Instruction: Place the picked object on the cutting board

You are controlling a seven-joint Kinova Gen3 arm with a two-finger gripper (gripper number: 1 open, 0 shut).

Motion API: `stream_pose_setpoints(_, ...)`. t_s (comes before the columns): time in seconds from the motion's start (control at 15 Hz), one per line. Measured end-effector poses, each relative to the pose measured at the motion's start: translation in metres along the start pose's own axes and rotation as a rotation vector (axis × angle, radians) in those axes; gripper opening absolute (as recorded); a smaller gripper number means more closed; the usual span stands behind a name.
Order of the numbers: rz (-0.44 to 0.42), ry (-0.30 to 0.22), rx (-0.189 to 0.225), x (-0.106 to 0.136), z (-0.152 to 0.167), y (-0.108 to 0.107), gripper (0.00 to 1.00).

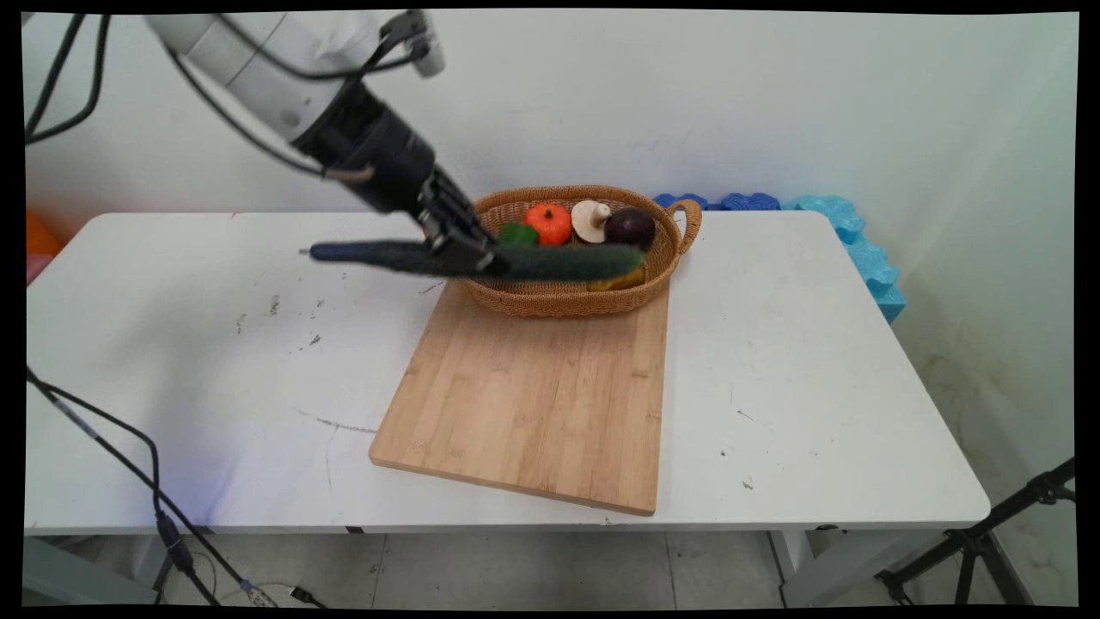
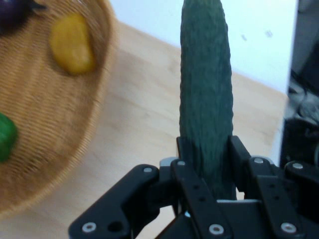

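The tool (image 1: 460,249) is clamped across a long dark green cucumber (image 1: 550,260), gripping it near the middle of its length; the hand view shows the cucumber (image 2: 207,99) pinched between the two black fingers (image 2: 240,155) and running away from the palm. In the main view the cucumber lies roughly level in the air, one end reaching out over the bare desk (image 1: 198,344) to the picture's left, the other crossing in front of the near rim of a woven basket (image 1: 559,297). The basket stands at the far end of a bamboo cutting board (image 1: 533,395) and holds a small orange pumpkin (image 1: 548,222), a mushroom (image 1: 589,219), a dark purple round fruit (image 1: 630,228), a green pepper (image 1: 516,234) and a yellow piece (image 1: 620,280), the last mostly hidden behind the cucumber. The hand view places the basket (image 2: 55,149) to the left of the fingers, with the yellow piece (image 2: 72,44) and the green pepper (image 2: 6,137) inside it and board beneath the cucumber. Carrying so long a thing well seems to depend on a central grip, which is judged to be the case here, since neither end droops. The overhanging ends probably sweep wide in any turn of the wrist, so the basket's rim and handle look like the likeliest points of contact. The cucumber does not touch the rim.
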State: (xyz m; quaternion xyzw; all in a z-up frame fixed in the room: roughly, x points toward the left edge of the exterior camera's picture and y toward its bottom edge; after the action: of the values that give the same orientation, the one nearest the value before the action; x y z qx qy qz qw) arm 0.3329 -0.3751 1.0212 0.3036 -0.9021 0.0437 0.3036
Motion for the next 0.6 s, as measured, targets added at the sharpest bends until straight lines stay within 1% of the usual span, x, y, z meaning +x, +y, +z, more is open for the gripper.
stream_pose_setpoints(0.27,0.004,-0.030,-0.036,-0.035,0.019,0.020,0.00)
stream_pose_setpoints(0.4,0.004,-0.041,-0.042,-0.050,0.033,0.024,0.00)
stream_pose_setpoints(0.6,0.000,-0.050,-0.045,-0.066,0.050,0.027,0.00)
